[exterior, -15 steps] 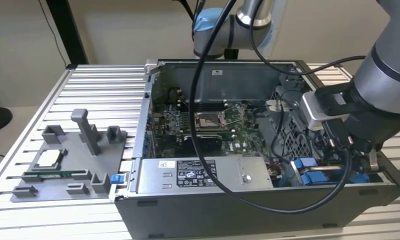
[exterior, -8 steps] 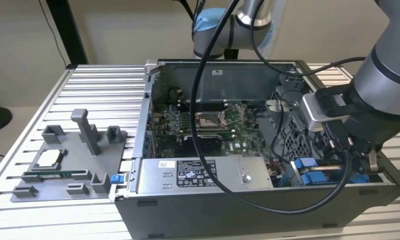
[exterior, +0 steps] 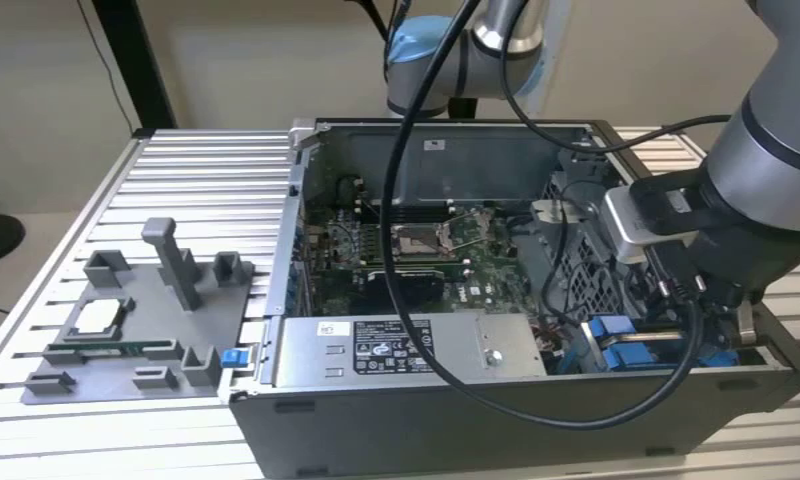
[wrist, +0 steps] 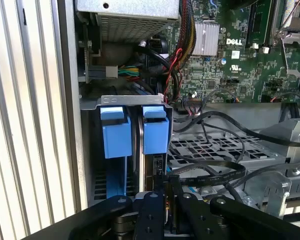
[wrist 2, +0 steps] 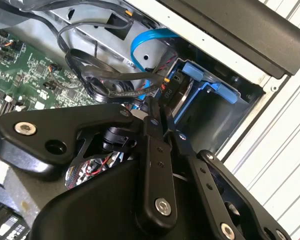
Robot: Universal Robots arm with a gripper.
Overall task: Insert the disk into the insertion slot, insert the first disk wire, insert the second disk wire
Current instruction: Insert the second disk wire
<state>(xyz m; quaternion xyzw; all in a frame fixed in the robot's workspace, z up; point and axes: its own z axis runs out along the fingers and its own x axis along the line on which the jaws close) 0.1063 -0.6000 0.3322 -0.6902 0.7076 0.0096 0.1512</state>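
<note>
- The disk (wrist: 140, 150), in its blue frame (wrist: 155, 132), sits upright in the drive bay, directly ahead of your gripper (wrist 2: 162, 125).
- Gripper fingers (wrist 2: 155, 150): together, tips pinching a black wire connector (wrist 2: 166, 86) at the disk's edge.

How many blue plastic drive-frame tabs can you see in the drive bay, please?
2, side by side in the bay in the first wrist view: one nearer the case's outer wall, the other nearer the motherboard. The pincer sits just beside them; more could be hidden.
</note>
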